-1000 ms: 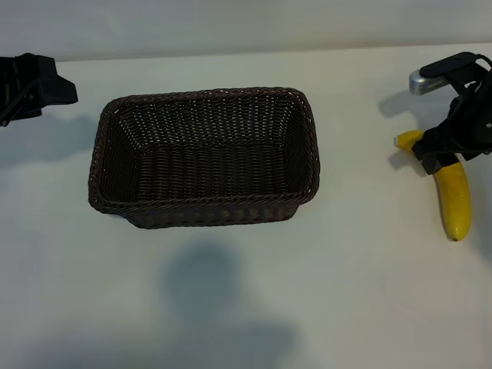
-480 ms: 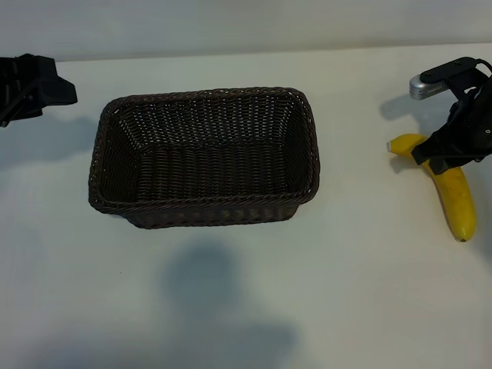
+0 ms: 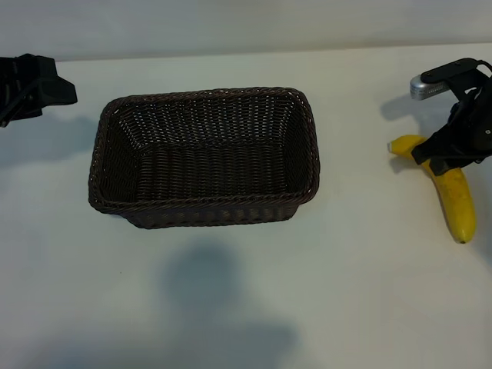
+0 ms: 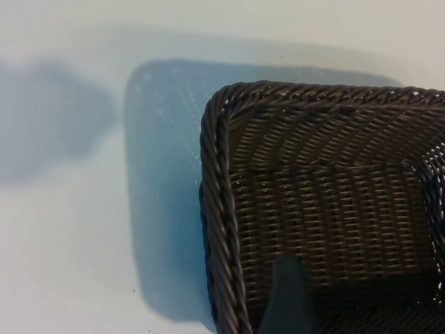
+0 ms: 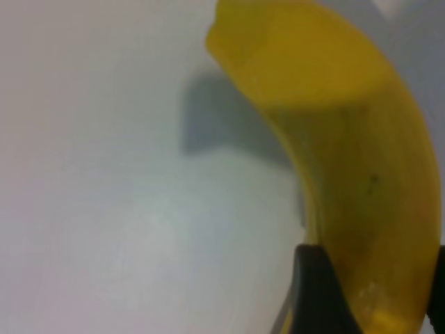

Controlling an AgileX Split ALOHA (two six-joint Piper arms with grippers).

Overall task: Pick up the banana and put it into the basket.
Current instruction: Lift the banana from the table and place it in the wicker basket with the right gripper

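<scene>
The right gripper is down at the table at the far right of the exterior view, its fingers closed about halfway around the banana, gripping it near the stem end. From outside, the dark fingers cross the fruit just below its curve, the short stem part pokes out toward the basket side, and the longer yellow body runs down toward the near edge of the table, still lying on the surface. The right wrist view gives what the exterior cannot: a dark fingertip pressed against the banana's side, a second one just showing at the frame's edge on the other side, and the fruit's shadow on the white table beneath it.

The basket stands in the middle of the table, well apart from the banana, with nothing visible inside it.

The left gripper is parked at the far left edge of the exterior view, clear of the basket's left end; its jaws stand wide open and hold nothing. Its wrist view looks down on one rounded corner of the basket, showing the braided rim, the woven inner wall and the blue-toned shadow the basket casts on the table
</scene>
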